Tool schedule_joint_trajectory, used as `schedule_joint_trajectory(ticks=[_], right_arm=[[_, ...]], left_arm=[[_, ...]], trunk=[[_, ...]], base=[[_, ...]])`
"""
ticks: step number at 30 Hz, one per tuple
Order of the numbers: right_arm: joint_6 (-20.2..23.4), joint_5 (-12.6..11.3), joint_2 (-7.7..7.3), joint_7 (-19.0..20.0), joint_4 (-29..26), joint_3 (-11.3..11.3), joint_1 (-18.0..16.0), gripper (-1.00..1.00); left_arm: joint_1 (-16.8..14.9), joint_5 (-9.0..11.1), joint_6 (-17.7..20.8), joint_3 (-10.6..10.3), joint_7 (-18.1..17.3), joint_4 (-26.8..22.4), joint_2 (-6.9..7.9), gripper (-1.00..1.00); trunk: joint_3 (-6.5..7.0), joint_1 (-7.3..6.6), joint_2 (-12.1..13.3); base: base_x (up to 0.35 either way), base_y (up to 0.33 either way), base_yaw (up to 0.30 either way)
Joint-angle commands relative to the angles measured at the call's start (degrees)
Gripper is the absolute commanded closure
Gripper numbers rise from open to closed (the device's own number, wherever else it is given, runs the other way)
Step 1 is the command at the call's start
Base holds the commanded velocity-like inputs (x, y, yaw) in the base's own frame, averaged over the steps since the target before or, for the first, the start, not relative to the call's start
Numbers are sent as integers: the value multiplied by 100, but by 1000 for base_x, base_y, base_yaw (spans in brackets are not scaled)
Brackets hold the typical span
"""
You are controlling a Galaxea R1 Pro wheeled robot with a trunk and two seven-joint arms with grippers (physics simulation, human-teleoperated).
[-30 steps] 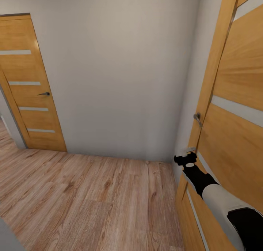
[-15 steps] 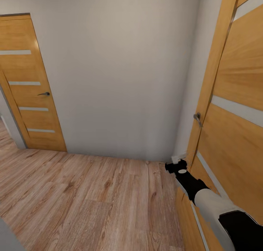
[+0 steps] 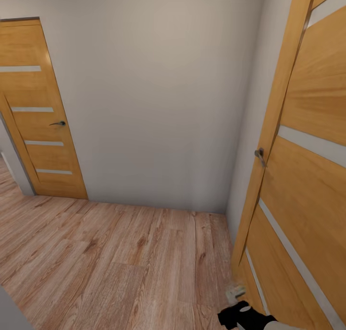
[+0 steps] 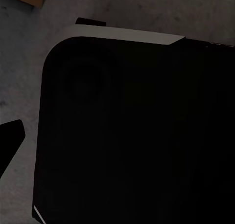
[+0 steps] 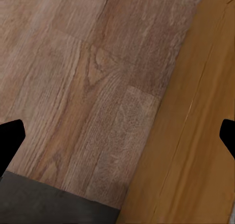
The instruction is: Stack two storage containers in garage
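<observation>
So the robot's in a hallway here. Far left in the head view there's a closed wooden door with four pale horizontal strips across it and a small dark lever handle on its right edge. Next to it is a plain off-white wall that runs across to an inside corner. A light wood plank floor fills the lower part.

On the right, a second wooden door of the same style stands very close to the camera, seen at a steep angle, with a grey lever handle on its near edge. Right at the bottom, just beside that door's lower edge, the right gripper pokes into the picture, black with a pale tip, low over the planks.

The right wrist view looks down on the planks with the orange door's surface alongside. The two black fingertips sit at opposite edges of that picture, so the jaws are spread wide with nothing between them.

The left wrist view is mostly a big black rounded body with a light-grey rim, over mottled grey ground. One dark fingertip shows at the edge, so can't tell how those jaws stand.

The storage containers aren't visible anywhere here.
</observation>
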Motion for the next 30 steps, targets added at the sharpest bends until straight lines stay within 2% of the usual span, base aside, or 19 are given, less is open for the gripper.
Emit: schedule_joint_trajectory(ticks=[1,4,8,11,15,21,25,27,30], right_arm=[[-70,38,1,-5,8,16,139,-100],[-253,43,-22,-3,9,17,530,-100],[-373,35,-214,-1,9,17,1049,-100],[-386,29,-270,-7,9,17,1323,-100],[-459,25,-353,-61,9,17,1903,-100],[-747,22,-433,-59,15,17,2209,-100],[-807,22,-574,-24,17,17,2402,-100],[-946,22,-622,-16,17,17,2604,-100],[-1168,22,-652,-12,17,16,2731,-100]], left_arm=[[-4,38,-18,14,-1,6,-1,-100],[-4,39,-18,15,-1,6,-1,-100],[-4,39,-18,15,-1,6,-1,-100],[-4,39,-18,15,-1,0,-1,-100],[-4,39,-18,15,-1,2,-1,-100],[-4,39,-18,15,-1,0,-1,-100],[-4,43,-18,19,-1,-2,-1,-100],[-4,46,-18,22,-1,-2,-1,-100],[-4,48,-18,23,-1,2,-1,-100]], trunk=[[-5,0,-3],[-5,0,-3],[-5,0,-3],[-5,0,-3],[-5,0,-3],[-5,0,-3],[-5,0,-3],[-5,0,-3],[-5,0,-3]], base=[[0,0,0],[0,0,0],[0,0,0],[0,0,0],[0,0,0],[0,0,0],[0,0,0],[0,0,0],[0,0,0]])
